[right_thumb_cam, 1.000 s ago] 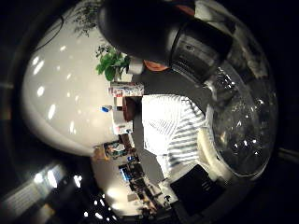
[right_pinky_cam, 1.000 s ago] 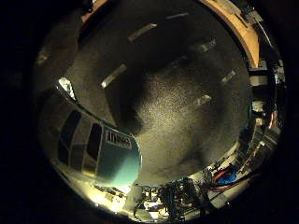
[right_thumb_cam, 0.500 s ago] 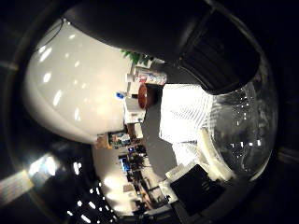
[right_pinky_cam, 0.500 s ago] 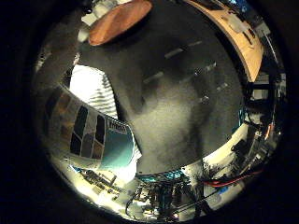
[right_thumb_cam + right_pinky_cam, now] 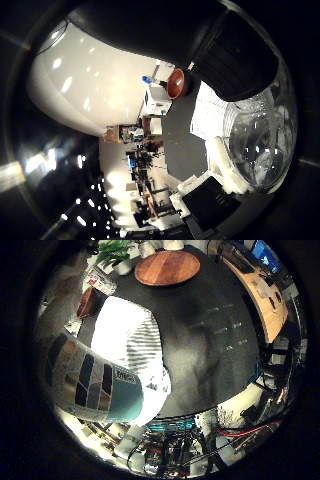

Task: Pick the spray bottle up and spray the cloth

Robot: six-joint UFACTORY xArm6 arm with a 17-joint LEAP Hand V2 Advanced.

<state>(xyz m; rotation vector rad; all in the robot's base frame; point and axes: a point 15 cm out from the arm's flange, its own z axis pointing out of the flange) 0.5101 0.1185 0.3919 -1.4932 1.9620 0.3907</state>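
Striped cloth [image 5: 131, 347]; clear bottle [image 5: 257, 145]

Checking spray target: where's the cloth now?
Little-finger view: the cloth lies flat on the dark table, beside the bottle and near the wooden board.

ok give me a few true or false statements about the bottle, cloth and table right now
1. The spray bottle fills much of the little finger side view, close to the palm. True.
2. The striped cloth lies on a white table. False: the table is dark.
3. A round wooden board lies on the table beyond the cloth. True.
4. The cloth is draped over the wooden board. False: it lies flat on the table, apart from the board.
5. A reddish-brown bowl sits by the cloth. True.
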